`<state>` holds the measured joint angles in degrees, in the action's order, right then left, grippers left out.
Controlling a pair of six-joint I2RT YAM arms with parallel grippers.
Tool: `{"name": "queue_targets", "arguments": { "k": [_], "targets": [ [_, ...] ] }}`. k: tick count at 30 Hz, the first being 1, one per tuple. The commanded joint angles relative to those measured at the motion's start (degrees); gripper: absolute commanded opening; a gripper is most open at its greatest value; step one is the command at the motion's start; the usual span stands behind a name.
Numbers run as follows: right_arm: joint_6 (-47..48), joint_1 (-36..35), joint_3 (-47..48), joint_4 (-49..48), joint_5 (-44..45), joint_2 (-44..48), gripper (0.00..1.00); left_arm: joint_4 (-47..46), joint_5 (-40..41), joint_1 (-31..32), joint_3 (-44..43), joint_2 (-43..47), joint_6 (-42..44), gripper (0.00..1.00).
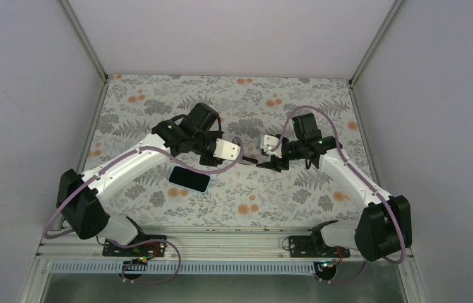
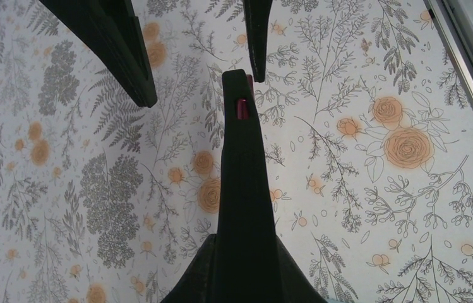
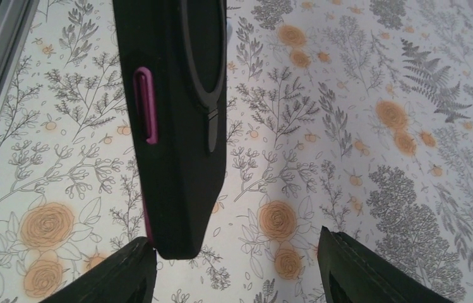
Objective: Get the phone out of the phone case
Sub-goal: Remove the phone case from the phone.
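Phone (image 1: 189, 178) flat, apart | case (image 3: 177, 126) btwn L tool (image 2: 202, 88), R tool (image 3: 237, 240) | L closed on case, R part open

The flower-printed table (image 1: 297, 196) carries a black phone (image 1: 189, 178), lying flat near the left gripper (image 1: 246, 158), on its near-left side.

No readable text, brand or number in any view. Black phone case (image 3: 177, 126) with magenta side button (image 3: 146, 104): no marking legible.
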<state>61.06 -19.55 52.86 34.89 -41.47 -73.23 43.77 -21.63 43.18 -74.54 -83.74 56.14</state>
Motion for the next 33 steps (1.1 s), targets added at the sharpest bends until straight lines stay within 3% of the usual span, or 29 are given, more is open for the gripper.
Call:
{"name": "queue_targets", "arguments": {
  "k": [1, 19, 33],
  "targets": [
    [-1.38, -0.58, -0.32, -2.99, -1.10, -0.13, 0.66, -1.83, -2.16, -0.20, -2.17, 0.38, 0.06, 0.02],
    [2.11, 0.12, 1.14, -2.06, 2.95, -0.33, 0.62, -1.22, -1.00, -0.16, -1.36, 1.08, 1.95, 0.02],
    [-0.60, 0.17, 2.67, -4.46, 1.69, -0.89, 0.62, -1.42, -2.05, -0.04, -0.91, 1.02, 1.60, 0.02]
  ]
}}
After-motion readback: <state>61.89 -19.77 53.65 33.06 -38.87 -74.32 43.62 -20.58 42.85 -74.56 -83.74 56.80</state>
